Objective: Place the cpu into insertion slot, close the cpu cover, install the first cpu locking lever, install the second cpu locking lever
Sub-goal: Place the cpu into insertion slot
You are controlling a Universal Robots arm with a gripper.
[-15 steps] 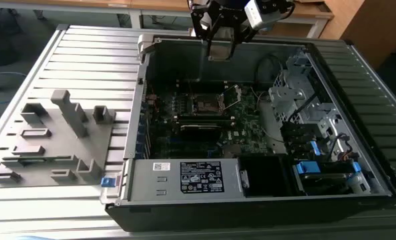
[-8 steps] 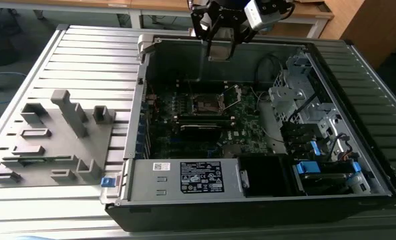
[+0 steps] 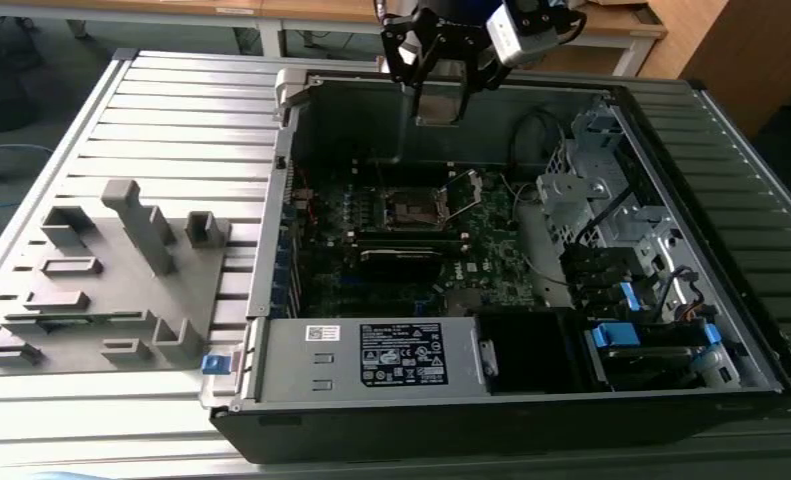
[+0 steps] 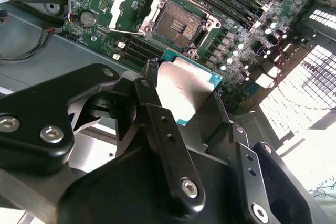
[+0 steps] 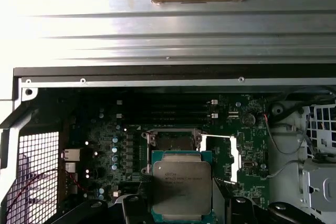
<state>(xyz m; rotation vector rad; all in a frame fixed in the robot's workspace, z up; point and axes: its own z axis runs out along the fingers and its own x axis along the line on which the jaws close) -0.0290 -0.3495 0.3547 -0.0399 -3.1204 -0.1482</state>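
Observation:
My gripper (image 3: 438, 100) hangs over the motherboard in the open computer case, shut on the cpu (image 4: 186, 93), a flat square chip with a silver-grey top and green edge. In both wrist views the cpu (image 5: 181, 184) sits between the black fingers (image 4: 157, 124). On the green motherboard the insertion slot (image 3: 409, 207) lies bare, its contact field showing (image 4: 178, 24) (image 5: 173, 141). The cpu cover (image 4: 134, 6), a thin silvery frame, stands swung open beside the slot (image 3: 465, 190) (image 5: 227, 158). The cpu is above the slot and apart from it.
A grey fixture block (image 3: 102, 280) with several upright posts rests on the slatted table at the exterior view's left. Inside the case are a labelled metal power supply (image 3: 368, 355), drive cages (image 3: 609, 200) with cables, and memory slots (image 5: 173, 109) by the socket.

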